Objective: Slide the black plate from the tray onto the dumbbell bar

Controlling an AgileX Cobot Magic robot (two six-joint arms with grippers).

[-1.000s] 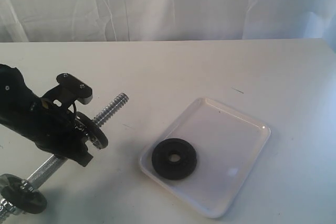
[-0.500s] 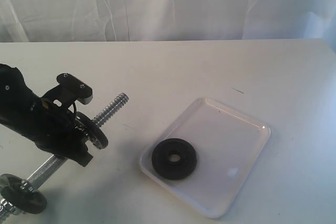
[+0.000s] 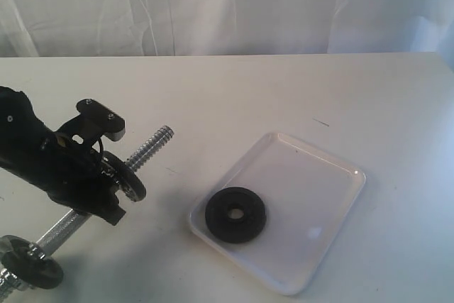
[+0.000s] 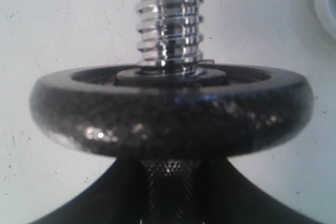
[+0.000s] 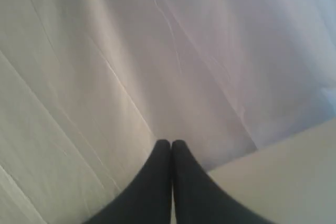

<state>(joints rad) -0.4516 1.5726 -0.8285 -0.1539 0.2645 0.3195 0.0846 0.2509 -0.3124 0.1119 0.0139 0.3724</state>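
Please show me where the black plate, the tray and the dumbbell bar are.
the black plate (image 3: 220, 215): exterior view, flat ring.
the tray (image 3: 305, 179): exterior view, bare floor.
the dumbbell bar (image 3: 150, 145): exterior view, threaded end.

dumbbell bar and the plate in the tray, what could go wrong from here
1. The black plate lies flat by the low rim of the tray. The right gripper, shut and facing the curtain, may nudge the tray or slip off the plate when picking it up.
2. Only a short threaded end of the dumbbell bar sticks out past the mounted disc by the left gripper; the plate's small hole could catch on the threads.
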